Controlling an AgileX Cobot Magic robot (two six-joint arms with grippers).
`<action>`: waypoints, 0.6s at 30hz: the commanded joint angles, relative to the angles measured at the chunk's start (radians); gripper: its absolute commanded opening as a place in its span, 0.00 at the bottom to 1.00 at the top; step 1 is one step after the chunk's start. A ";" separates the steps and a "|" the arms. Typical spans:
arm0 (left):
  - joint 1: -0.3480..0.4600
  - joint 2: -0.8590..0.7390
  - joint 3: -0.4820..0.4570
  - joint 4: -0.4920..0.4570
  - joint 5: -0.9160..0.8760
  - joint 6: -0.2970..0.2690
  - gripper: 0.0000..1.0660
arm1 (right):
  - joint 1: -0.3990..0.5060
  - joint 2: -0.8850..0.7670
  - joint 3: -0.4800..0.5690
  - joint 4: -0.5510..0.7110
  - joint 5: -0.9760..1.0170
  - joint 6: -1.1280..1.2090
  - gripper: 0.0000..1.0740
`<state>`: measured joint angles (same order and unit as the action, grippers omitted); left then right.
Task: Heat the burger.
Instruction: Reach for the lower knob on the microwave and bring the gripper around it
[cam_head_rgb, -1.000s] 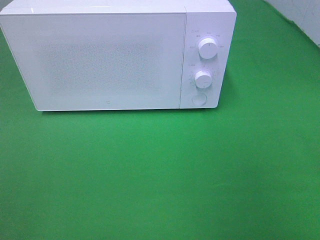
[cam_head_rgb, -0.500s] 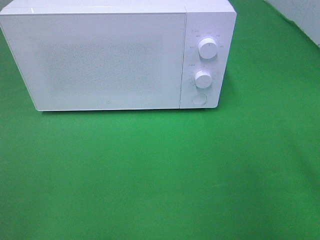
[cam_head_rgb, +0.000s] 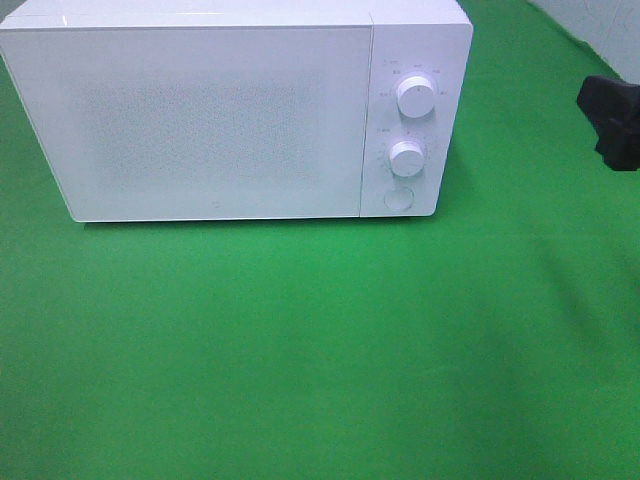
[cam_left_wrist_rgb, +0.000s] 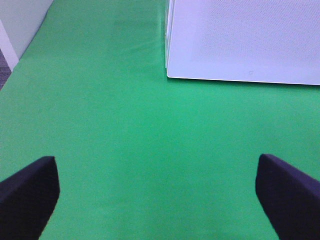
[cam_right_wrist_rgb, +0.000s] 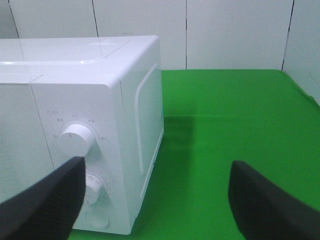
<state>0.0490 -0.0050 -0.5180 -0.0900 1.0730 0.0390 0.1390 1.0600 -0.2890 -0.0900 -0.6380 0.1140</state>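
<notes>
None of your three views shows the burger, so its place cannot be told. Your microwave stands at the back of the green tabletop, door closed. Your right tool hangs off its knob side, jaws apart, holding nothing. Your left tool is well above the tabletop near the door's corner, jaws wide apart.

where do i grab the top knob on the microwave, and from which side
Grip the top knob by its round rim, fingers on opposite sides, coming straight at the front panel of the microwave. It is a short cylinder standing out from that flat face. The open right pincer is on that side.
</notes>
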 joint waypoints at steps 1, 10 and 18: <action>0.004 -0.016 0.003 0.002 -0.004 0.000 0.94 | -0.006 0.062 0.001 0.063 -0.073 -0.070 0.71; 0.004 -0.016 0.003 0.002 -0.004 0.000 0.94 | 0.180 0.275 0.001 0.424 -0.327 -0.392 0.71; 0.004 -0.016 0.003 0.002 -0.004 0.000 0.94 | 0.463 0.423 -0.001 0.724 -0.542 -0.457 0.71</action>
<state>0.0490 -0.0050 -0.5180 -0.0900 1.0730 0.0390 0.5260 1.4560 -0.2910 0.5630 -1.1160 -0.3230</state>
